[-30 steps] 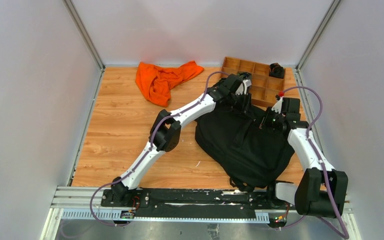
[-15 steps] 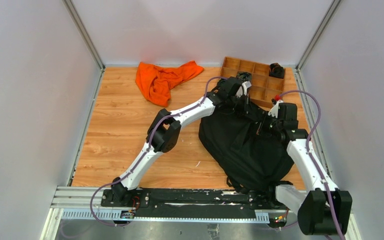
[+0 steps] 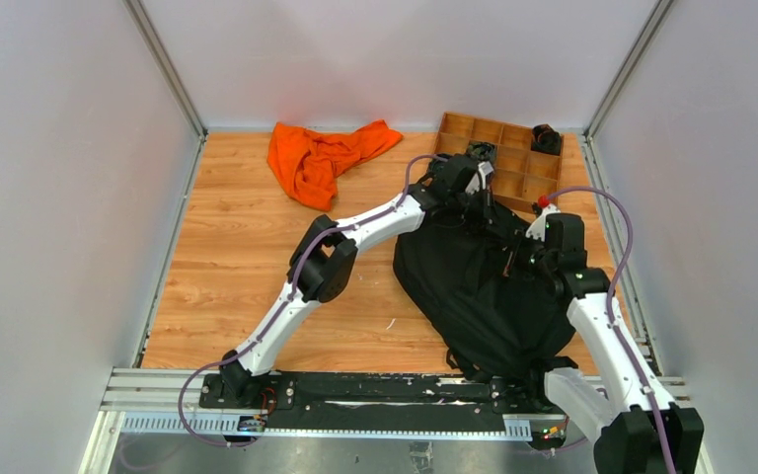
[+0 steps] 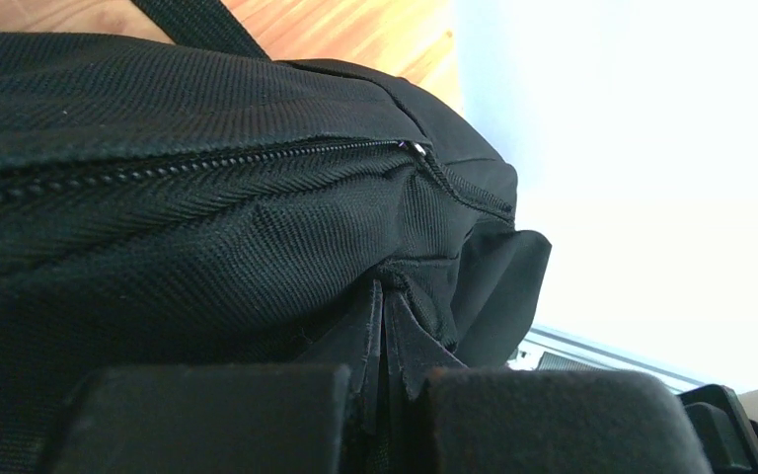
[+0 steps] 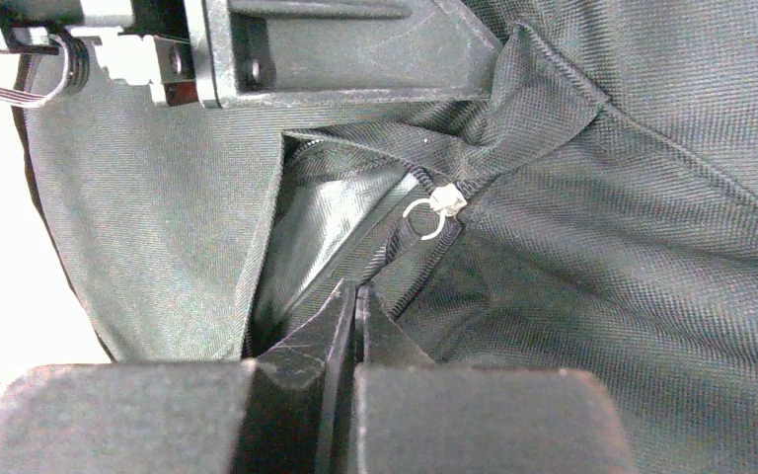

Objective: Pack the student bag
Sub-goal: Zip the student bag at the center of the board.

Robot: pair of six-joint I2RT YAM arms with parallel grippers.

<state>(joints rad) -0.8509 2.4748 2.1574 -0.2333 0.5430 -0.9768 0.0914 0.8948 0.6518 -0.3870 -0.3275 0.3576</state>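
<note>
While both arms hold student bag (image 3: 474,286), lying right of centre, we judge step: opening zip mouth. Orange cloth (image 3: 321,158) far left, unpacked. Left gripper (image 4: 387,380) clamped on bag fabric. Right gripper (image 5: 352,380) seemingly pinching zipper slider's pull cord; next, spread mouth, fetch cloth.

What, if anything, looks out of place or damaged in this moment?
Nothing looks damaged or spilled. The student bag lies slumped, its zipper partly open, with the left gripper pinching its fabric and the right gripper pinching the zipper's pull cord. The only stray thing is the orange cloth, crumpled away from the bag.
</note>
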